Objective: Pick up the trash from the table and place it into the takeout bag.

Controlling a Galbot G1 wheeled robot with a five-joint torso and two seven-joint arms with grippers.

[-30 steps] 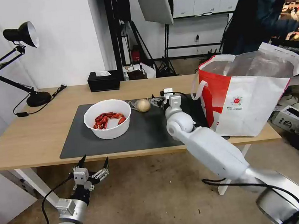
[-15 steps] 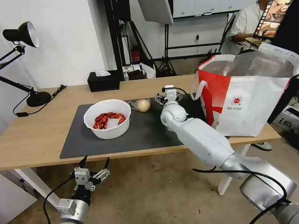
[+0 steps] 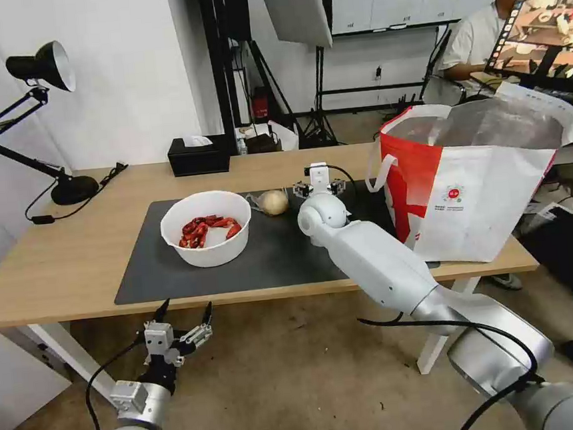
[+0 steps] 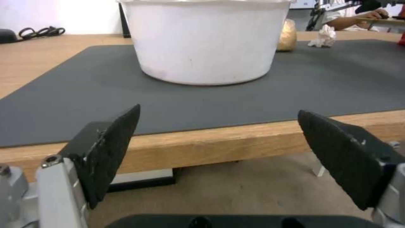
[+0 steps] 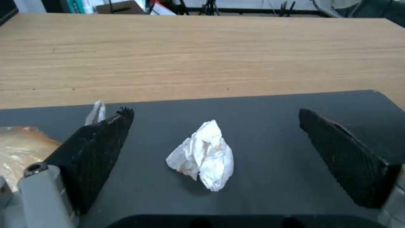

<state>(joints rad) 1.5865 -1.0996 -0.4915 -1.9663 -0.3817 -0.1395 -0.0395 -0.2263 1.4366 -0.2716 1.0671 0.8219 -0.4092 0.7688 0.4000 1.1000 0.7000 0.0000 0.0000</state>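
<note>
White and crumpled, the tissue [image 5: 203, 155] lies on the table's dark mat [image 5: 261, 190] between our right gripper [image 5: 213, 152]'s spread-apart fingers, and we judge it feather-light and soft, best pinched across its bunched middle, while our left gripper [image 3: 183, 316] waits, jaws spread, below the table edge.

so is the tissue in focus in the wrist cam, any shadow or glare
Right wrist view: the crumpled tissue is fairly sharp between the open right gripper fingers, a soft shadow beneath it on the grey mat, no glare. Left wrist view: it is small and soft-edged.
</note>
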